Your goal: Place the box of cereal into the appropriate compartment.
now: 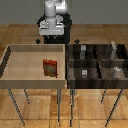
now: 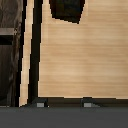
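A light wooden tray (image 1: 10, 62) on thin metal legs stands on a wood-plank floor (image 1: 100, 35). Touching it on the exterior view's right, a dark compartmented bin (image 1: 95, 62) holds small grey blocks (image 1: 84, 73) in several sections.

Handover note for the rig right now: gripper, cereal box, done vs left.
Gripper: raised behind the light tray, holding nothing; whether open or shut can't be told.
Box of cereal: standing in the light tray, toward its front right in the exterior view, untouched.
Dark compartment bin: on the exterior view's right, some small grey blocks inside.
Done: nothing yet.
Left: reach, grasp the box, carry it to its compartment, release.
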You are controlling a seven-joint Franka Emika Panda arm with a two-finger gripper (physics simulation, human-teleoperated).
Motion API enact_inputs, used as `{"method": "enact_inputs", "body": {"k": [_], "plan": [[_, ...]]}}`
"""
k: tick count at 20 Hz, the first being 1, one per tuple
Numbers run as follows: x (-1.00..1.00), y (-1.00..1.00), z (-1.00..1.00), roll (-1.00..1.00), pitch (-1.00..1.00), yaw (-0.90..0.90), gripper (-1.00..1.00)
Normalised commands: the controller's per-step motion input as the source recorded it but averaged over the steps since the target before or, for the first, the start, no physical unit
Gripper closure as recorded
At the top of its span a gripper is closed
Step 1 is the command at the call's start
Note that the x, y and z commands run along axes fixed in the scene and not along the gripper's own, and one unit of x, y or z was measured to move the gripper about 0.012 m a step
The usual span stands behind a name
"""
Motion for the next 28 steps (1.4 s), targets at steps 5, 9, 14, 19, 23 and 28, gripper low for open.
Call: {"method": "enact_inputs", "body": {"k": [5,9,14,19,23,28], "plan": [[0.00,0.00,0.00,0.00,0.00,0.00,-1.00],[0.00,-0.25,0.00,0.00,0.00,0.00,-1.00],[0.80,0.00,0.00,0.00,0.00,0.00,-1.00],[1.00,0.00,0.00,0.00,0.00,0.00,-1.00],[1.00,0.00,0.00,0.00,0.00,0.00,-1.00],[0.40,0.00,0.00,0.00,0.00,0.00,-1.00]]}}
